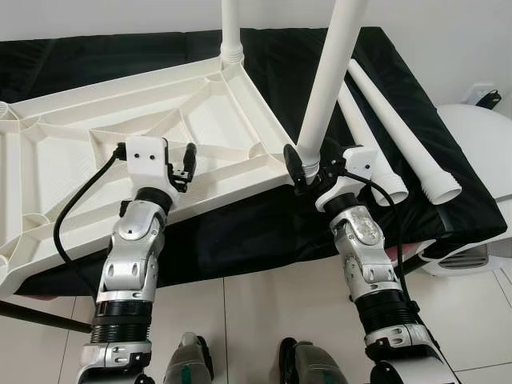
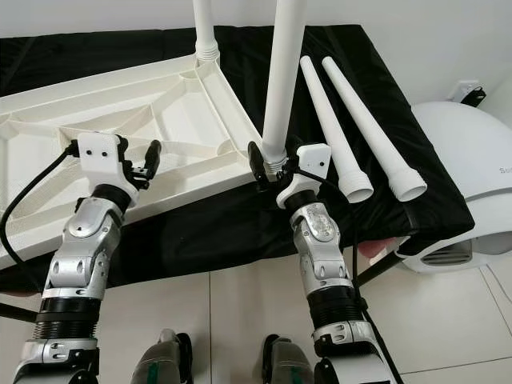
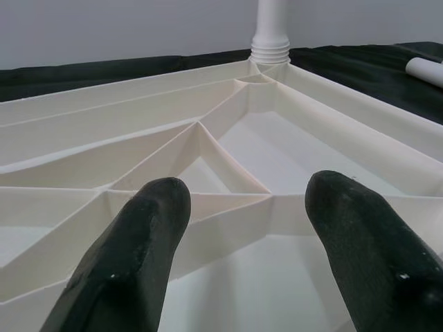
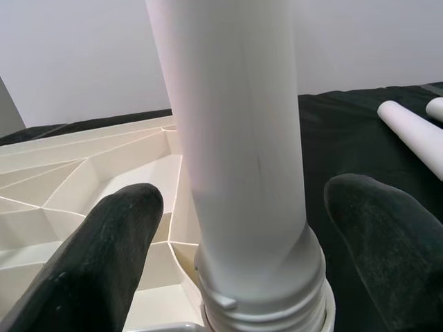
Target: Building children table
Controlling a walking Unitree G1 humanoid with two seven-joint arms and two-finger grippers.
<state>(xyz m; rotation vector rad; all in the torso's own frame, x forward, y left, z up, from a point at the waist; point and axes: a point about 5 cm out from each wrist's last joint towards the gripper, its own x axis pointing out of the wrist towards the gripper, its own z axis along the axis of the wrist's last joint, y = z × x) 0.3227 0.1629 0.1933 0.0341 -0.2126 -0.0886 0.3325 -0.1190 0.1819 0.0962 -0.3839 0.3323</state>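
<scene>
From the head views, the white tabletop [image 1: 144,152] lies upside down on a bench covered in black cloth [image 1: 336,88], one leg [image 1: 231,32] already standing in its far corner socket. The right hand [image 1: 308,170] brackets the base of a second leg [image 1: 332,76] at the tabletop's near corner, fingers apart, not clamped; the leg leans, so it may be only partly seated and could tip or cross-thread if turned crooked. Two spare legs [image 2: 344,120] lie on the cloth beyond that corner. The left hand [image 1: 180,166] hovers open over the tabletop's ribs. In the left wrist view, both fingers [image 3: 131,256] are spread above the ribbing. In the right wrist view, fingers [image 4: 97,256] flank the leg's threaded collar with gaps, so a grip could slip.
</scene>
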